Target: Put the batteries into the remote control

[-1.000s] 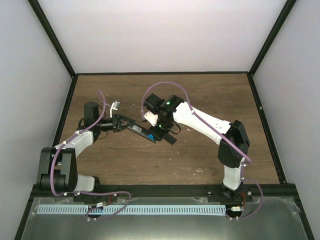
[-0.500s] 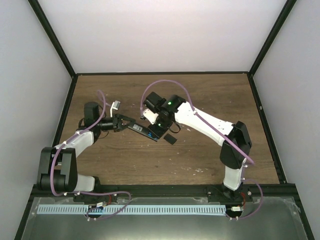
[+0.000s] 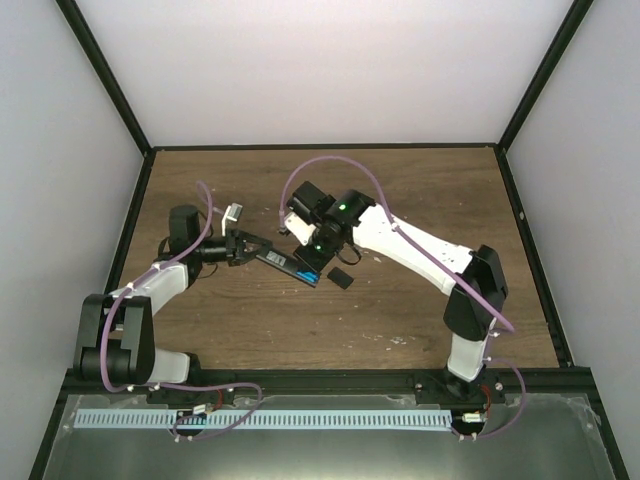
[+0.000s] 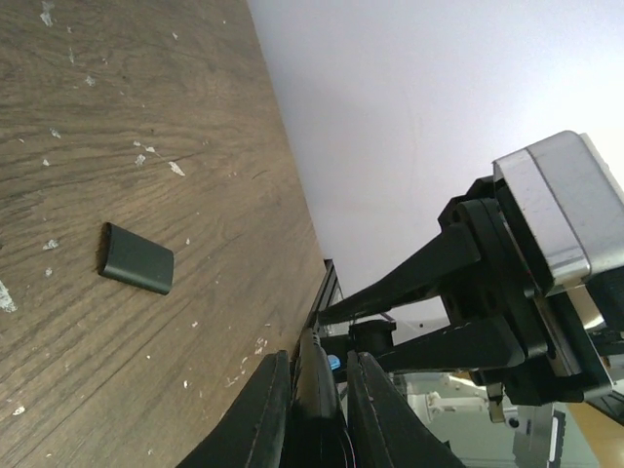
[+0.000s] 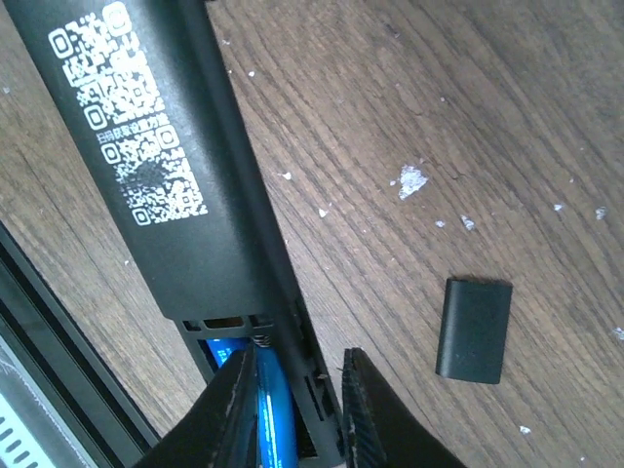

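Observation:
The black remote control (image 3: 280,261) is held off the table, back side up, with its battery bay open. My left gripper (image 3: 252,249) is shut on one end of it; in the left wrist view both fingers (image 4: 265,409) clamp the remote's (image 4: 317,390) edges. Two blue batteries lie in the bay at the other end, also visible from above (image 3: 303,269). My right gripper (image 5: 297,414) hovers over that end, jaws a little apart: one finger lies over the bay beside one battery, the other (image 5: 366,414) stands just outside the remote's (image 5: 156,166) edge.
The short black cover piece (image 3: 340,277) lies on the wooden table just right of the remote's end, also seen in the right wrist view (image 5: 474,330) and left wrist view (image 4: 138,259). White specks dot the wood. Black frame rails border the table.
My right gripper has shifted slightly up and left over the remote's end, leaving the cover piece more exposed. The left gripper and remote have hardly moved.

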`<state>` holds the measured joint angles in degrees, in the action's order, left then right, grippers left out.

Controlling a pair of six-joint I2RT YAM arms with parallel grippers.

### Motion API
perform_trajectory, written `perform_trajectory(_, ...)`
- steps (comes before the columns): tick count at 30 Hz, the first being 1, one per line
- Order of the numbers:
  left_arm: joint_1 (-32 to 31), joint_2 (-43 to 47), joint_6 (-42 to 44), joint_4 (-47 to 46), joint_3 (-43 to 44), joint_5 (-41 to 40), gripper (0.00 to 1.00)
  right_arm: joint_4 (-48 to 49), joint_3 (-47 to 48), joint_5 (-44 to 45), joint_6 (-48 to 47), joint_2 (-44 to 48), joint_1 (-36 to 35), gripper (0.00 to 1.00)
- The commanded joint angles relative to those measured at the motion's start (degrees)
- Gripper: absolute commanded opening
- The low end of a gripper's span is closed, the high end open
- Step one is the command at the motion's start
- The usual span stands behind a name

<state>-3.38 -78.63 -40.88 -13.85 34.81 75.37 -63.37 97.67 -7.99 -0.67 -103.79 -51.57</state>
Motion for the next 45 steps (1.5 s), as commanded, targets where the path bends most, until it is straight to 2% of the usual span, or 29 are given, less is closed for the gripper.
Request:
perform_trajectory(1,-0.3,-0.1,-0.7,-1.5,-0.2,3.1,0.00,1.4,1.0,3.0,-0.1,3.0,-0.2,0.19)
perform_trajectory(10,-0.3,-0.3,-2.7,-3.6,-0.5,3.0,0.00,7.1,0.7,2.8,0.2,8.6,-0.1,0.42)
perform_trajectory(11,-0.3,-0.2,-4.9,-6.6,-1.0,2.9,0.00,11.0,-1.9,2.9,0.9,10.9,-0.2,0.49)
perform_trajectory(16,-0.3,-0.3,-18.1,-20.8,-2.8,2.4,0.00,18.6,-10.7,3.8,5.7,16.5,1.0,0.64)
perform_trajectory(24,-0.3,-0.5,-32.3,-34.1,-3.3,0.4,0.00,28.9,-21.9,-12.9,17.6,25.1,12.0,0.76)
perform_trajectory(32,-0.3,-1.0,-41.7,-42.6,-3.3,-1.4,0.00,40.0,-28.0,-27.9,28.9,30.0,17.6,0.80)
perform_trajectory(36,-0.3,-1.7,-49.1,-50.6,-3.6,-3.3,0.00,45.0,-29.5,-33.3,34.3,30.2,18.2,0.81)
perform_trajectory(41,-0.3,-7.1,-67.4,-75.5,-4.5,-8.1,0.00,45.6,-29.5,-34.9,38.5,28.8,19.2,0.81)
perform_trajectory(42,-0.3,-8.2,-69.7,-77.8,-4.4,-8.5,0.00,44.9,-29.1,-34.9,38.8,28.6,19.5,0.81)
perform_trajectory(45,-0.3,-7.8,-67.6,-75.9,-4.4,-8.6,0.00,44.4,-28.6,-34.3,39.2,28.3,19.9,0.82)
